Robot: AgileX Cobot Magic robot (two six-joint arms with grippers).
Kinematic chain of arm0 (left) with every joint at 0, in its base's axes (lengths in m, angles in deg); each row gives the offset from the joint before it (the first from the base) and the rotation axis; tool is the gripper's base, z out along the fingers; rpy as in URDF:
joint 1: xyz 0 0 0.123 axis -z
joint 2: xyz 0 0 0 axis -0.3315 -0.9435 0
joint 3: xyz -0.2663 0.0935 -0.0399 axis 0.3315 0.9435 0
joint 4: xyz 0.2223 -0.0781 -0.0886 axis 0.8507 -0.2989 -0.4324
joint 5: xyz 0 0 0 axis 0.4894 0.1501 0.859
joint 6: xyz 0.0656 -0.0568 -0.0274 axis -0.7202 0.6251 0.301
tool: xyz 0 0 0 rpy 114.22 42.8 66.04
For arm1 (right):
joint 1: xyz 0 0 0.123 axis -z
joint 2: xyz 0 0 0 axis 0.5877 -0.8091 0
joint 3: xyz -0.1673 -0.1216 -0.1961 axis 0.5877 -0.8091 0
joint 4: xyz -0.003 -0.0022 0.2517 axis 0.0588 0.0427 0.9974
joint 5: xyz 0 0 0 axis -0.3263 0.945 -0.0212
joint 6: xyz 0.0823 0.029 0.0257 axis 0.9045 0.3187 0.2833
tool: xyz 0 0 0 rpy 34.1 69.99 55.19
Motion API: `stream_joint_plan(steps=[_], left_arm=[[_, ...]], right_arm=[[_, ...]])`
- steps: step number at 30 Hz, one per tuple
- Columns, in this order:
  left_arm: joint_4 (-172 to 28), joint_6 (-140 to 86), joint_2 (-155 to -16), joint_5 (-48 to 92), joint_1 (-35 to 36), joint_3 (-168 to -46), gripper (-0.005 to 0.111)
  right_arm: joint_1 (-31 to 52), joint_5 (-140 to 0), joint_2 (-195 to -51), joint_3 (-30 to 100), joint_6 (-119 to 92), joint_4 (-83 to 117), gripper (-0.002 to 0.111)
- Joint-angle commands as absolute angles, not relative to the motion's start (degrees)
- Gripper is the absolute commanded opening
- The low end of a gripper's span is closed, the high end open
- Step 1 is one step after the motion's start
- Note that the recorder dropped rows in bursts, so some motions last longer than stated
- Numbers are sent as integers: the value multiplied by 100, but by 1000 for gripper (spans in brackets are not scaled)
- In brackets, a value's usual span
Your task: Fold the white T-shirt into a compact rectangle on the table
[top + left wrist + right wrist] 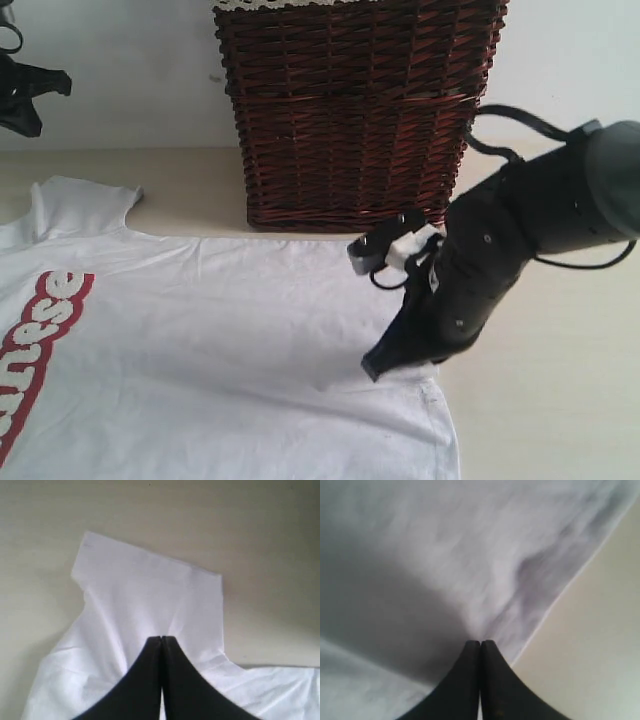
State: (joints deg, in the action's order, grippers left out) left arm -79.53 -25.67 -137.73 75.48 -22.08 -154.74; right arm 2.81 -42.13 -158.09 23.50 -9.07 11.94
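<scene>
One shirt [220,340], one basket [360,110] and two grippers are in view. The left gripper [161,639] has its jaws pressed fully together, and it hangs empty in the air above a sleeve of the shirt. The shirt lies flat on the table [560,400], print up, its red lettering at the left edge of the exterior view. The dark wicker basket stands behind it, near the middle. On the right, the right gripper [372,368] is also closed tight, nipping the cloth close to the shirt's right edge, where it puckers.
</scene>
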Motion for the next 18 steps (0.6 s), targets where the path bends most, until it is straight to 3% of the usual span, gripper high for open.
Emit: stream_joint_plan(steps=[1,9,18], left_arm=[[-8048,-2681,-13269,7576,-2217,-14844,0],[-8056,-2872,-12463,7505,-2217,-13670,0],[-8204,-2881,-11709,7332,-2217,-12902,0]], right_arm=[[65,-5091,-15732,1741,-1281,1594,0],[143,-6128,-15833,1902,-1213,1537,0],[814,-5240,-16552,2285,-1201,1374,0]])
